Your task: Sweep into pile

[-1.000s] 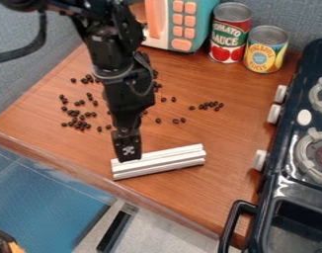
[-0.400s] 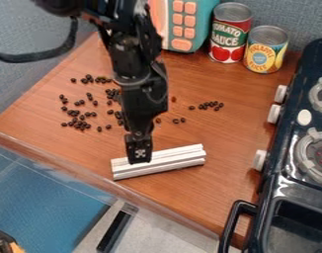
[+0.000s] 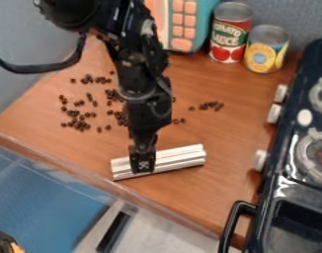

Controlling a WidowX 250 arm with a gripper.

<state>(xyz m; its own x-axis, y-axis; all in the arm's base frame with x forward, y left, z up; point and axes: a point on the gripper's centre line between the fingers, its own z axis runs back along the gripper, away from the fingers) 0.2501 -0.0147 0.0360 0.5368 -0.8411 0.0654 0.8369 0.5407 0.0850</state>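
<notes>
The black gripper (image 3: 143,165) hangs down over the left half of a white ridged bar (image 3: 177,158), overlapping it; whether it touches the bar I cannot tell. This bar lies at a slight slant near the counter's front edge. Many small dark beans (image 3: 74,118) are scattered over the wooden counter to the upper left, behind the gripper. A smaller cluster of beans (image 3: 210,105) lies right of the arm, with a few loose ones between. The arm hides part of the middle of the counter.
A toy stove (image 3: 282,185) with knobs and a black handle borders the counter (image 3: 223,133) on the right. Two cans (image 3: 231,34) (image 3: 266,49) and a teal toy microwave (image 3: 201,24) stand at the back. The counter's front edge drops toward a blue surface (image 3: 51,197).
My gripper has moved to the right and toward the front edge, over the white bar. The bar and the beans in view have stayed where they were.
</notes>
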